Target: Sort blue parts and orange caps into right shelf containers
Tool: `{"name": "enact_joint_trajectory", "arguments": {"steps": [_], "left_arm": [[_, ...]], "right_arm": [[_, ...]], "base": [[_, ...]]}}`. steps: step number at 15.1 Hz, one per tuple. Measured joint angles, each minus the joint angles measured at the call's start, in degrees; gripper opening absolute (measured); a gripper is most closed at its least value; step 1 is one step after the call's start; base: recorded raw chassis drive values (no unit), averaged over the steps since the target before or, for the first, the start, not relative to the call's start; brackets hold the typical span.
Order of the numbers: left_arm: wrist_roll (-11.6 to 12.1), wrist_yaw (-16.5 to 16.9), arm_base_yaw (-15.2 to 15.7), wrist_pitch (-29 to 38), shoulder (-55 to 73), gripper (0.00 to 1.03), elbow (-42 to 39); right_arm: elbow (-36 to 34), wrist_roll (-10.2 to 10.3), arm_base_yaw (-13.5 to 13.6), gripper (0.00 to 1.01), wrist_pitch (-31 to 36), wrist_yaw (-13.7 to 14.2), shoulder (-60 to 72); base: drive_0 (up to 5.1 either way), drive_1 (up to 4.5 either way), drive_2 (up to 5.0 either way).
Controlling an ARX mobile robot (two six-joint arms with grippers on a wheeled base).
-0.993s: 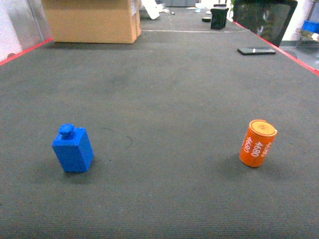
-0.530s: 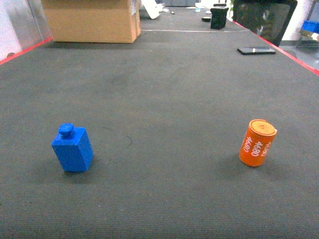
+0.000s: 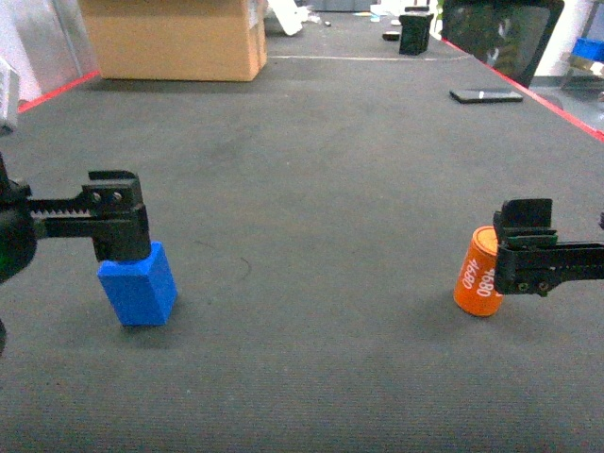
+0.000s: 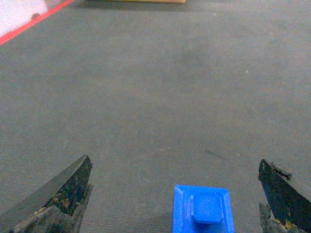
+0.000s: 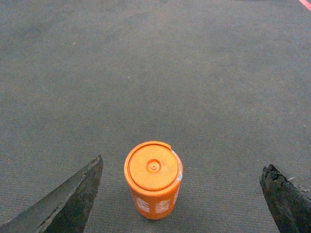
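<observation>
The blue part stands upright below the left gripper, between its widely spread fingers but touched by neither — nothing is held. It looks like rigid plastic, probably light, with flat walls that should grip well; I would pinch the block's sides below the small knob. Its long axis runs vertical, knob up.

The orange cap sits just ahead of the right gripper, between fingers parted just as wide and holding nothing. Likely light and stiff, its round wall may slip or roll — clamp mid-height. It stands upright, lid up.
</observation>
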Motion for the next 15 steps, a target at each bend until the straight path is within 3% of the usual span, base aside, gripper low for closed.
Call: {"name": "enact_joint_trajectory", "arguments": {"steps": [5,15], "left_arm": [[-1.73,0.13,-1.36,1.18,8.00,0.98,3.67],[-3.28,1.09,-0.66,-0.07,19.78,0.98,7.17]], "right_arm": [[5.25,1.75,0.07,0.98,-0.55,-0.48,8.20],[12.79,4.68,0.76,0.98,-2.16,-0.63,19.37]], "base": [[0.0,0.00,0.0],[0.0,0.00,0.0]]}}
